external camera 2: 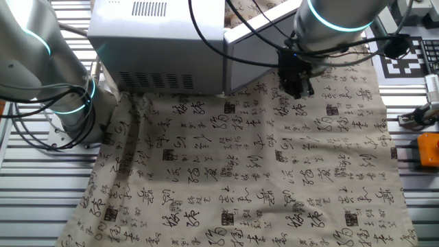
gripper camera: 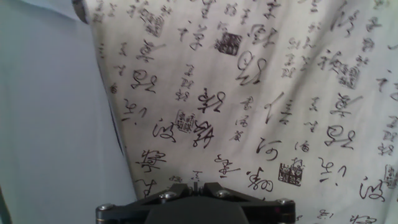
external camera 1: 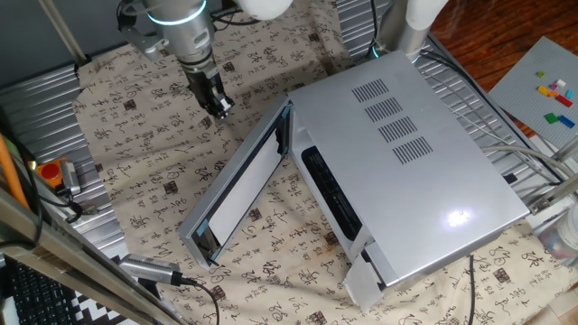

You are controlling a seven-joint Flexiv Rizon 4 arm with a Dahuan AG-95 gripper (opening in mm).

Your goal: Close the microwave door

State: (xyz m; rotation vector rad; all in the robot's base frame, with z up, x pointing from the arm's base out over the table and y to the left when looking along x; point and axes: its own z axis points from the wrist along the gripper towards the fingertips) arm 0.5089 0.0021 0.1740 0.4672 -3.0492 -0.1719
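Observation:
The microwave is a silver-grey box with four vent grilles on top, lying on the printed cloth. The microwave door stands swung open to the left, its pale pane facing the cavity. My gripper hangs just behind the door's far, hinged end, outside the door, with its fingers together and nothing between them. In the other fixed view the gripper is just in front of the door, right of the microwave. In the hand view the door's outer face fills the left side beside the gripper.
A small silver control-panel flap hangs open at the microwave's near corner. The calligraphy cloth covers the table. A second arm's base stands left. An orange part, a cable plug and a brick plate lie around.

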